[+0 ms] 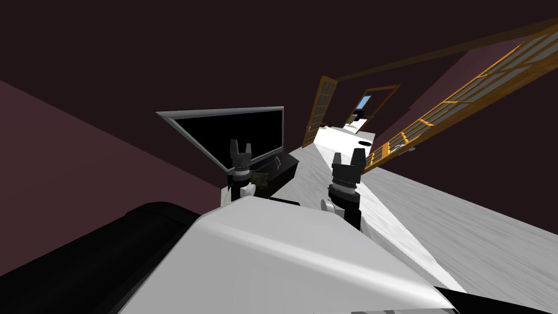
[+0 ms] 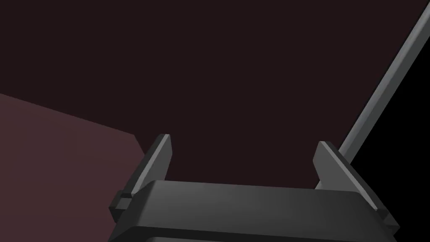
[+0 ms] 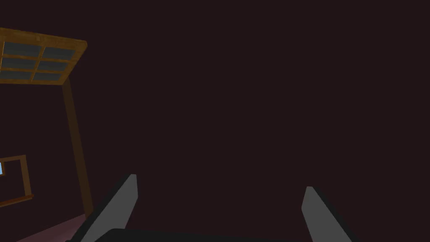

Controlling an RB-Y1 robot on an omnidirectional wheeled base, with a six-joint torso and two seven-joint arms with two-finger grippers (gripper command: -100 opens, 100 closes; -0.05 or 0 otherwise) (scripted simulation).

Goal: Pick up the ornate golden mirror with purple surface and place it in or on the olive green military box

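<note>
Left hand [image 1: 240,146]: raised ahead of the chest, fingers [image 2: 157,157] spread wide, nothing between them. It faces a dark wall, with the grey edge of the screen [image 1: 240,131] beside one finger.

Right hand [image 1: 347,154]: raised likewise, well apart from the left. Its blades are also wide apart and empty.

Beyond the left hand: a low dark stand [image 1: 286,169] sits under the screen. On it lies a small purple-faced item, taken to be the mirror [image 1: 278,161]; it is too small to make out the frame. On the same stand, nearer the robot, is a small olive box [image 1: 260,179], seen just beside the left forearm. Mirror and box are near each other and appear not to touch.

Progress (judgement): nothing of the task is done. The mirror is on the stand, not in or on the box, and neither hand is at it. This looks like the approach stage. Left to do: close in on the stand, lower a hand to the mirror, grip, lift, carry the short way to the box, release. The left hand is the nearer one.

Count:
- hands: 2, both open
- mirror: 1
- box: 1
- screen: 1
- stand: 1

Further out: pale floor [image 1: 479,234]; one wood-framed glazed door [image 1: 321,109] at the far end; another wood-framed glazed door, standing open on the right.
</note>
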